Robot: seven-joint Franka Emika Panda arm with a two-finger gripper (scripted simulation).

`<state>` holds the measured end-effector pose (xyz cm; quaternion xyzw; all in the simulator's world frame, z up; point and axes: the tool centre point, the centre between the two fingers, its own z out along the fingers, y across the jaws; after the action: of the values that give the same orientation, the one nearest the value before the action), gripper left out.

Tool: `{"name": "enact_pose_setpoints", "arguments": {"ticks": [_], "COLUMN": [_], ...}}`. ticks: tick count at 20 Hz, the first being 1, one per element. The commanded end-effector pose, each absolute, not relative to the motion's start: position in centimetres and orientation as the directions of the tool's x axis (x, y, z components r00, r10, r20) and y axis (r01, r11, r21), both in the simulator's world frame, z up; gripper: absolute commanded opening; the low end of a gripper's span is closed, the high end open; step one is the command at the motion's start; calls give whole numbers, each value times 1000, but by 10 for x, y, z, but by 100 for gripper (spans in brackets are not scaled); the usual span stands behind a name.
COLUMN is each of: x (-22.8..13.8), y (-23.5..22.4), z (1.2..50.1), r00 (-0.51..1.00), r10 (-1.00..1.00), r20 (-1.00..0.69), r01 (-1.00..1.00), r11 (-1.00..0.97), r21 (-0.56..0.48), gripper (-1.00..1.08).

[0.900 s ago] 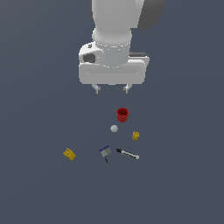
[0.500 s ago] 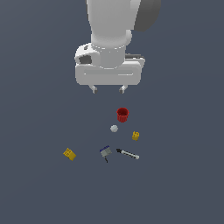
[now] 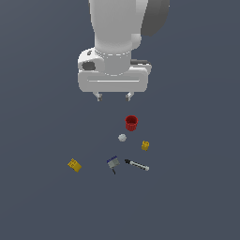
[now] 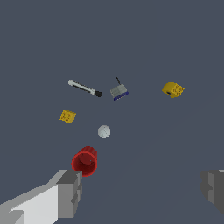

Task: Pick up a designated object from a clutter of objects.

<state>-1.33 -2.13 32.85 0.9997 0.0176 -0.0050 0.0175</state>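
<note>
The designated object, a small pale grey-white ball (image 3: 122, 138) (image 4: 104, 131), lies on the dark floor among the clutter of objects. A red cup (image 3: 131, 123) (image 4: 85, 161) lies just beside it. My gripper (image 3: 113, 97) (image 4: 142, 192) hangs well above these items, open, with nothing between its fingers (image 4: 70, 192). In the exterior view the ball sits below the gripper and slightly toward the exterior view's right.
A yellow block (image 3: 145, 146) (image 4: 68, 116) lies near the ball; another yellow block (image 3: 74, 165) (image 4: 173, 89) lies farther off. A black-and-white marker (image 3: 137, 165) (image 4: 85, 88) and a grey-blue gadget (image 3: 113, 163) (image 4: 119, 91) lie beyond the ball.
The arm and gripper have shifted a little toward the exterior view's left. The items on the floor have not moved.
</note>
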Motion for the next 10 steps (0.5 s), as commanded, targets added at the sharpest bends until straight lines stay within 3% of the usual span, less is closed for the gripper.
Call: {"name": "enact_pose_setpoints", "arguments": {"ticks": [1, 10], "x": [-12, -5], "y": [-21, -15], "z": [323, 273], "r00": [999, 985], "r10": [49, 174], "r20": [-12, -14], "r01": [50, 174], "r11": [-998, -984], "r21": [35, 31], "gripper": [100, 100]}}
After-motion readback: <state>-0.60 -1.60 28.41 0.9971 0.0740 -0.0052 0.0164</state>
